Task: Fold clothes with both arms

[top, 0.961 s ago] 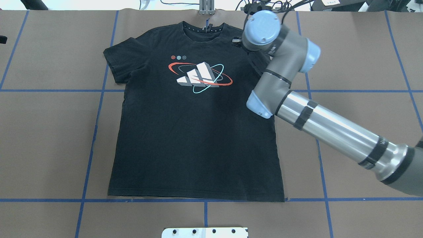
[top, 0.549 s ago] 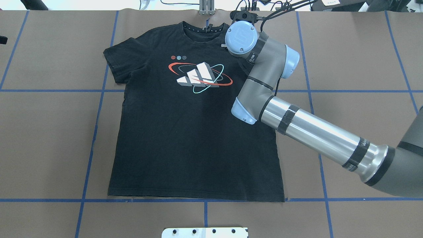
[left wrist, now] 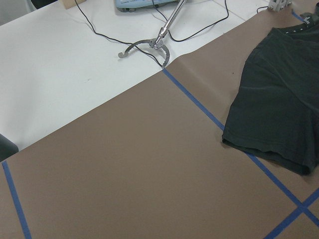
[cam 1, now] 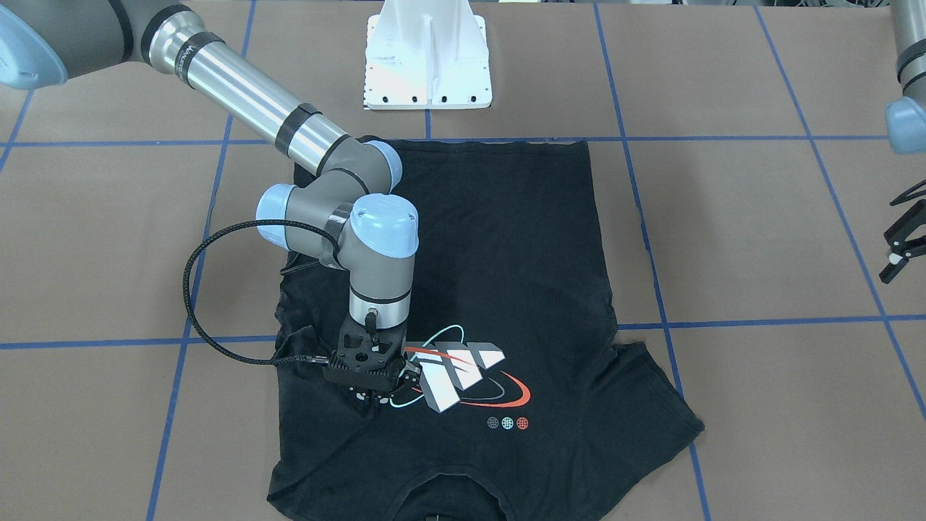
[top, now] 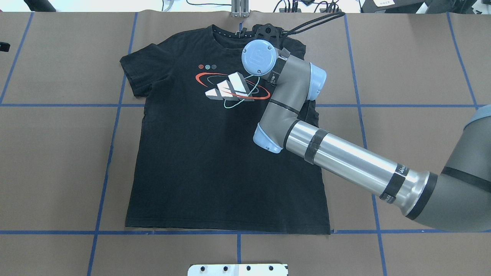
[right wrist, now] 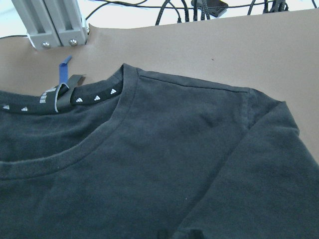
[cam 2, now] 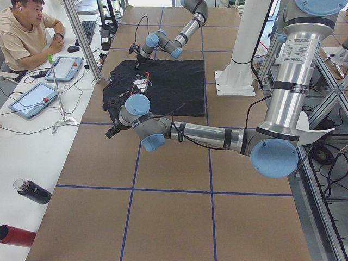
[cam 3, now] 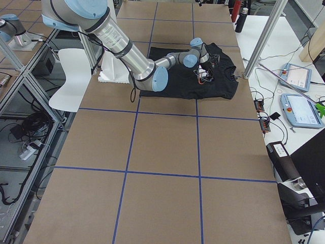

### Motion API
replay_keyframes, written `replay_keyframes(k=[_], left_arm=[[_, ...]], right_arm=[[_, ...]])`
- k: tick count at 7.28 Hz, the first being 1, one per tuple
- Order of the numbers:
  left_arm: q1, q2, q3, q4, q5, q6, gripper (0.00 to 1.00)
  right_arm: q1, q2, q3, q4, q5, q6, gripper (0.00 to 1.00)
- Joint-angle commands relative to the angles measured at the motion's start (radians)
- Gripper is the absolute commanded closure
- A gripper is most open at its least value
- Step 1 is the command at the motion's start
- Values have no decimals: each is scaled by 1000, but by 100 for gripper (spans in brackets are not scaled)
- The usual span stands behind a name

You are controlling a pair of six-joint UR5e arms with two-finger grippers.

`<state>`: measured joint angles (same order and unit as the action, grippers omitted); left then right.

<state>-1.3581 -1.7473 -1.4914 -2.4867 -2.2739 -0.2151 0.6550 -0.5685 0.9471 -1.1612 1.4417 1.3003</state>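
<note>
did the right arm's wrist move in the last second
Yes: in the overhead view the right wrist shifted left, away from the blue tape line toward the T-shirt's graphic.

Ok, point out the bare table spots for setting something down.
Bare table left of the shirt, out to the table end, and the strip between hem and pedestal. Crowded: the right arm spans the shirt's right side.

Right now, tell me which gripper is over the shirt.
The right gripper, down on the T-shirt beside its graphic; the left gripper hangs over the table, off the shirt.
</note>
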Motion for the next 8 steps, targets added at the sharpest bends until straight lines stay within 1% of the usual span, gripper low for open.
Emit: replay_keyframes(k=[1, 2, 3, 4, 5, 6, 7, 8], left_arm=[[13, -65, 50, 0, 1, -53, 0], [48, -137, 100, 0, 28, -146, 0], [122, -209, 155, -1, 151, -262, 0], [217, -268, 201, -3, 260, -368, 0], [259, -303, 250, -33, 342, -438, 0], [295, -333, 335, -129, 414, -532, 0], [333, -351, 411, -197, 480, -567, 0], [352, -371, 440, -196, 499, -595, 0]], right_arm=[[46, 7, 42, -12, 104, -28, 0], [87, 1, 117, -108, 197, -79, 0], [118, -17, 213, -227, 230, -151, 0], [152, -96, 330, -262, 291, -211, 0], [187, -208, 460, -262, 349, -273, 0], [233, -297, 557, -264, 406, -344, 0], [279, -363, 615, -261, 463, -401, 0], [314, -431, 662, -253, 508, -483, 0]])
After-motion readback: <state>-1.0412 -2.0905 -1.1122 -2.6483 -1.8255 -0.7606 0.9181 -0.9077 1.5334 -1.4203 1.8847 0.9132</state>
